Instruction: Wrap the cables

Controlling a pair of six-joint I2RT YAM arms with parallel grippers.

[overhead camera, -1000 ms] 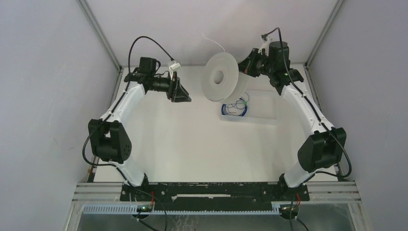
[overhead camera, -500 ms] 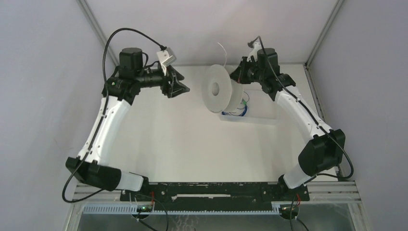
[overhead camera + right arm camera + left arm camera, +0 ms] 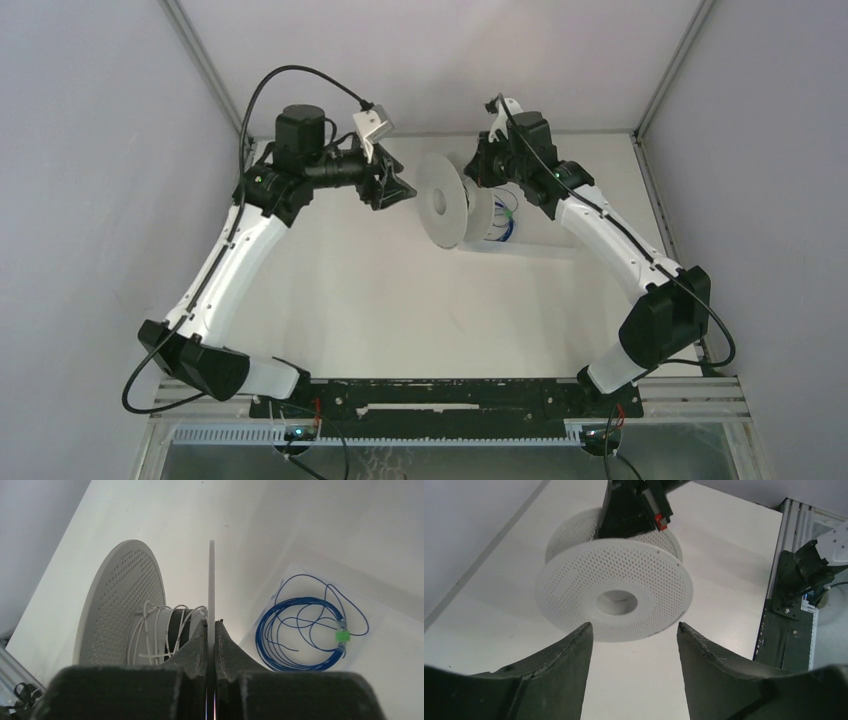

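Observation:
A white perforated spool (image 3: pixel 441 201) hangs on edge above the table's far middle. My right gripper (image 3: pixel 480 177) is shut on its right flange (image 3: pixel 211 575), which stands edge-on between the fingertips in the right wrist view. Thin pale cable strands (image 3: pixel 150 630) lie in loose turns round the spool's hub. My left gripper (image 3: pixel 401 188) is open and empty just left of the spool, apart from it. In the left wrist view it (image 3: pixel 634 627) faces the spool's flat side (image 3: pixel 644 575) and centre hole.
A blue wire coil (image 3: pixel 305 630) with a green tie lies in a clear tray (image 3: pixel 545 235) on the table under and right of the spool. Grey walls close in on the left, right and back. The arm bases stand along the near edge.
The left arm has risen, keeping its open gripper close to the spool. The right arm has carried the spool left and lower.

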